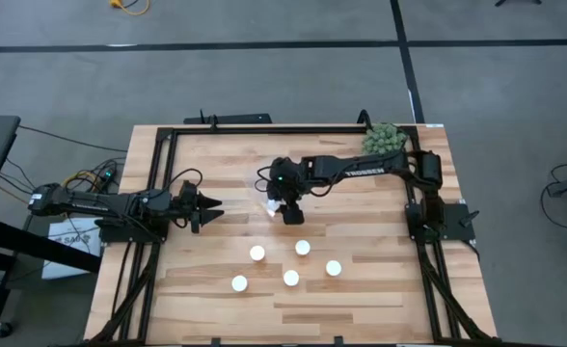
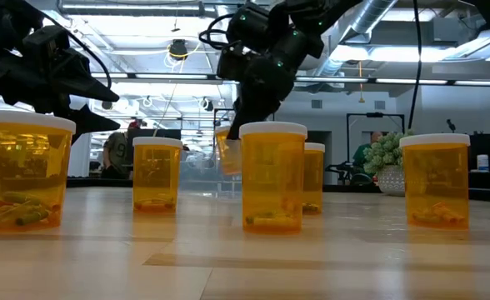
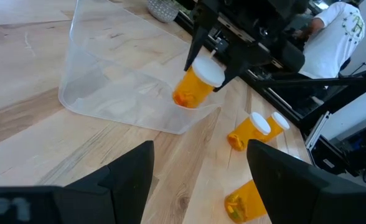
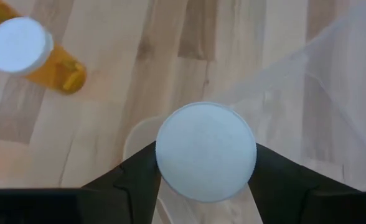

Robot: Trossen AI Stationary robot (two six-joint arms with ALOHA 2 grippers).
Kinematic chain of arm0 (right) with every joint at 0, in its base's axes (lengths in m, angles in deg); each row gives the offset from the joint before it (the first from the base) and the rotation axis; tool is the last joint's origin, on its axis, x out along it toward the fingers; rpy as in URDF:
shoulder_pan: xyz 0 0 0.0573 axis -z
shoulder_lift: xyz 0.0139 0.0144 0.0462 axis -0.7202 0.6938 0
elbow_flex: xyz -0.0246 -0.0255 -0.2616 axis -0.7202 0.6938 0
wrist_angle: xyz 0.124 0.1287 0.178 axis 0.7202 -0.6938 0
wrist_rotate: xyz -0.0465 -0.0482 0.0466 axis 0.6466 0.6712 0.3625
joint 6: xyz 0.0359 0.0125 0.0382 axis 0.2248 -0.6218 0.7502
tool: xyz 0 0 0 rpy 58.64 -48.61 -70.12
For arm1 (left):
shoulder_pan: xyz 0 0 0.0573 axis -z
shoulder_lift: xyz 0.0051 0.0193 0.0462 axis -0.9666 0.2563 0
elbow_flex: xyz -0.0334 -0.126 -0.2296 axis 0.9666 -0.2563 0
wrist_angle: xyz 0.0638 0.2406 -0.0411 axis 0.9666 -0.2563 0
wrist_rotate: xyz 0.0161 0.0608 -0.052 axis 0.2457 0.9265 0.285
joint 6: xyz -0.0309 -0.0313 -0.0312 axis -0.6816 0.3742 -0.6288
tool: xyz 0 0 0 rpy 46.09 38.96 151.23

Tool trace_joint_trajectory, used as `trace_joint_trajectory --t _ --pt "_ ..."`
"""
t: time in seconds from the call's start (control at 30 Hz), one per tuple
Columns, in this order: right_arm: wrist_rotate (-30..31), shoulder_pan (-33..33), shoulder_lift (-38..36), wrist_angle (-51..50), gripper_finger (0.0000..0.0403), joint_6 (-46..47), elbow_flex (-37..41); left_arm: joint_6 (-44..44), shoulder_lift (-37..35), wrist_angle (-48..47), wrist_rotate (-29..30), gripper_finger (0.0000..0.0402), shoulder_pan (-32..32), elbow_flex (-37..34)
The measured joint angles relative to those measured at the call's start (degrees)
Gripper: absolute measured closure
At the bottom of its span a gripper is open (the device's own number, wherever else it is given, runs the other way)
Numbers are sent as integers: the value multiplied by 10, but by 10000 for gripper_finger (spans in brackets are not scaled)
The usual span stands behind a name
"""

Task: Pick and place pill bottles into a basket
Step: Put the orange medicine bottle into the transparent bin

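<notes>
My right gripper [image 1: 288, 210] is shut on an orange pill bottle with a white cap [image 3: 197, 84] and holds it over a corner of the clear basket [image 3: 108, 81], near the table's middle. Several more pill bottles stand upright on their bases nearer the table's front edge [image 1: 290, 278], and they show in the low view as well [image 2: 272, 177]. My left gripper [image 3: 201, 186] is open and empty at the table's left [image 1: 206, 207], pointing at the basket. My right gripper pinches the bottle's white cap [image 4: 206, 151] between its two fingers, one finger on each side of the cap's rim. The fingers come from above, pointing down. The bottle hangs below them, tilted and lifted clear, its orange body [image 3: 188, 94] above the basket's rounded corner [image 4: 136, 132].
A green spiky plant ball [image 1: 385, 138] sits at the far right corner. Black frame rails [image 1: 158, 173] run along the table's left, far and right sides. A person in a white shirt [image 3: 342, 25] stands beyond the table.
</notes>
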Motion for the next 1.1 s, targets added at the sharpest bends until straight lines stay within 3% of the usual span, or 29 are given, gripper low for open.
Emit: trace_joint_trajectory --t 0.57,1.1 --pt "17 0 0 -6 199 67 0 0 0 0 0 155 0 0" --pt "17 -8 0 -8 192 76 0 0 0 0 0 155 0 0"
